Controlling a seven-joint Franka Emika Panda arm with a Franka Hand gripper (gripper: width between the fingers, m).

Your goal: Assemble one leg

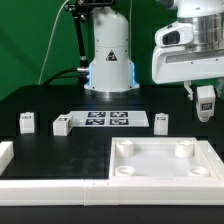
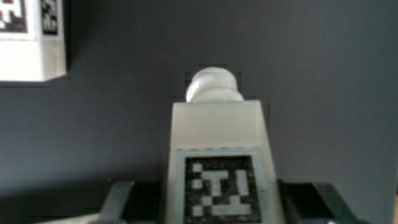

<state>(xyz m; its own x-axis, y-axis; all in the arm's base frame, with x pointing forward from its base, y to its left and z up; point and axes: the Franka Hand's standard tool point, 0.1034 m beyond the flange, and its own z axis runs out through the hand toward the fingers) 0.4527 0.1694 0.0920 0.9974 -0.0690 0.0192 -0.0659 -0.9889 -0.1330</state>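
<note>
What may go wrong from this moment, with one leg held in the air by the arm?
1. The jaws grip the leg only at its tagged end, so it may tilt or slip when its peg is pressed in.
2. The peg may miss the corner socket and strike the flat tabletop.
3. A loose leg lies nearby and may be knocked.

No legible text; fiducial tag (image 2: pixel 221 186) on leg (image 2: pixel 221 125)

Bright even light; coarse pixels; soft blur on the leg (image 2: pixel 221 130)
</note>
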